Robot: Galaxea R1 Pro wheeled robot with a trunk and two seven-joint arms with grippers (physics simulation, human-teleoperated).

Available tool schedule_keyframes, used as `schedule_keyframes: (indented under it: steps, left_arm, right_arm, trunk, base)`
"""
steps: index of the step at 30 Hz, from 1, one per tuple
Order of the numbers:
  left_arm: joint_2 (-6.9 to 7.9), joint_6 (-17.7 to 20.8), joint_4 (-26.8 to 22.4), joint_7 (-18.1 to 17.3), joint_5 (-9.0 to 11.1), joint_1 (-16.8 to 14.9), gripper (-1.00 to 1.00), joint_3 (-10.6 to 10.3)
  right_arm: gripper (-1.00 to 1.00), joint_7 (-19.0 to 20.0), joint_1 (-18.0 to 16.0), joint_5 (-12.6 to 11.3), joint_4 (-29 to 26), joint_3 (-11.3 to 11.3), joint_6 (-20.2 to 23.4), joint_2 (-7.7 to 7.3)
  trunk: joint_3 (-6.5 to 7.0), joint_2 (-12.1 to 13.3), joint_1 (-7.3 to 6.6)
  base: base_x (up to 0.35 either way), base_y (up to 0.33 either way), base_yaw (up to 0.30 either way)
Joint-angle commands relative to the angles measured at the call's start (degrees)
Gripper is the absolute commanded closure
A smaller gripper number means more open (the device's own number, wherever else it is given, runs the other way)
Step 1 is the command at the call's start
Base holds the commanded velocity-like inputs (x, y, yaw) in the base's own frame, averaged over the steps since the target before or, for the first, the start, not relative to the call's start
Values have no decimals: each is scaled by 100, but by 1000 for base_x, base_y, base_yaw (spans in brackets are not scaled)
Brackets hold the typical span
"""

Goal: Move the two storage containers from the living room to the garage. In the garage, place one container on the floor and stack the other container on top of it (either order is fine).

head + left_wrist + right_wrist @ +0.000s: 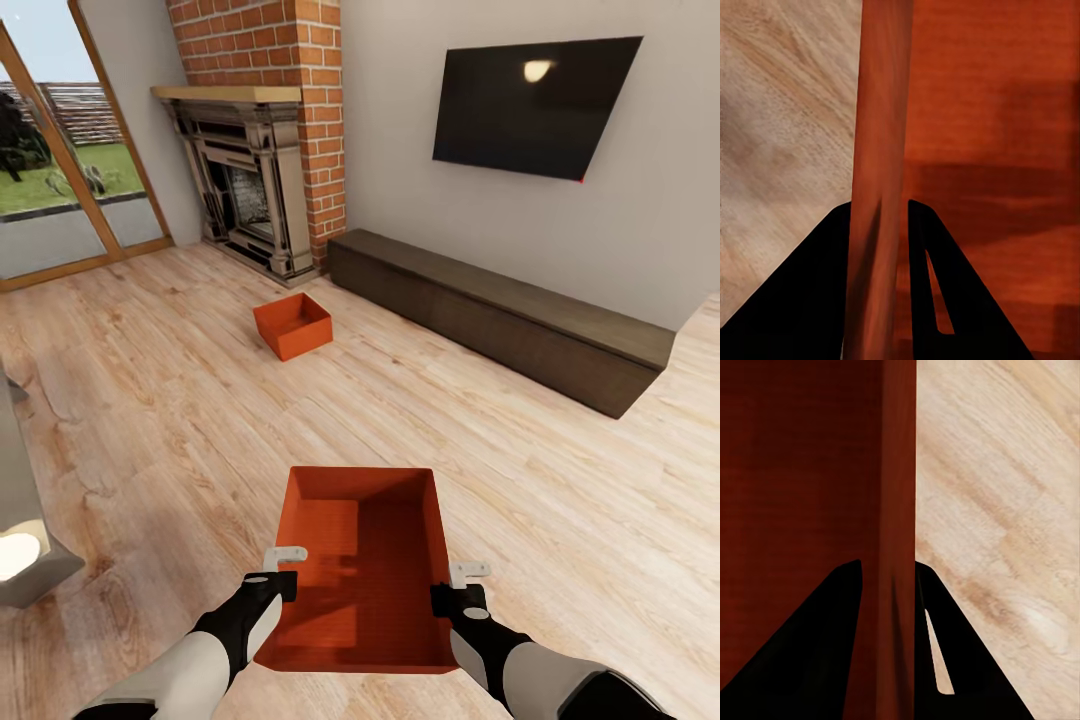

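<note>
We are in the living room, standing on the light wood plank floor [150, 400]. In the head view we hold the nearer storage container [365, 570] in front of us, open top up, one hand on each long wall. Our left hand [283, 572] is clamped on the left wall; in the left wrist view its dark fingers [934, 300] sit on either side of that thin orange-red wall [879, 187], one outside over the planks, one inside the bin. Our right hand [452, 588] pinches the right wall in the same way, and the right wrist view shows its fingers [832, 652] straddling the wall [898, 510], with the bin's shaded inside on one side and the wood floor on the other.

The second storage container [292, 325] rests on the planks well ahead of us, near the brick fireplace [255, 150] and just off the far end of the long dark low cabinet [500, 315]. A wall TV [535, 105] hangs above that cabinet. Glass doors with wooden frames [60, 170] stand at the far left, with grass showing outside.
</note>
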Motion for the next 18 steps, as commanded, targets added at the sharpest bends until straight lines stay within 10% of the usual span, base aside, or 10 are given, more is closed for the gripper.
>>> schedule_keyframes:
  steps: [1,18]
  left_arm:
    - [12,52,10,46,-76,2,100,63]
    - [11,55,10,47,-76,2,100,62]
  right_arm:
    - [100,-40,-6,-32,-6,-26,-79,-10]
    - [100,-32,-6,-31,-6,-26,-79,-10]
  trunk:
    - [15,39,-23]
    - [320,721,-396]
  base:
    - [0,0,0]
    - [0,0,0]
